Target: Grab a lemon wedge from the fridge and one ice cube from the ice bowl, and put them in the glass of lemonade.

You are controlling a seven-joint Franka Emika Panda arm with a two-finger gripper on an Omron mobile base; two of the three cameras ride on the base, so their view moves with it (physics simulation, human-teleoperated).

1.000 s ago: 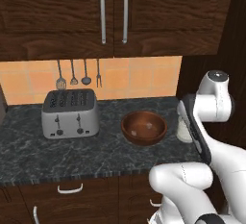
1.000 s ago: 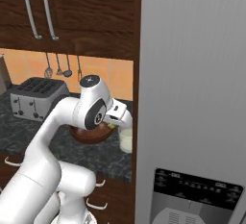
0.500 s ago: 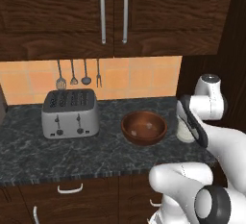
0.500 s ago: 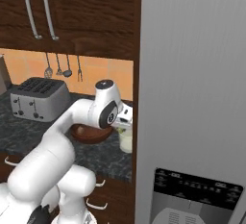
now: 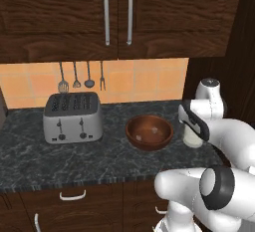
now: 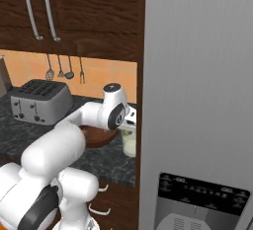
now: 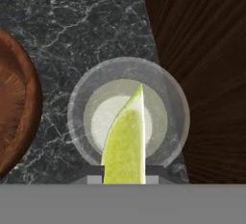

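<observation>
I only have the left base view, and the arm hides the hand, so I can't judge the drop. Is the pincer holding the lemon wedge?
Observer: Yes. In the hand view the pincer is shut on the lemon wedge.
Operator: Is it lined up over the glass?
Observer: In the hand view the wedge overlaps the middle of the glass of lemonade, inside its rim.
Operator: Anything close on the glass's far side?
Observer: In the right base view the glass stands right next to the dark wooden panel that edges the fridge.
</observation>
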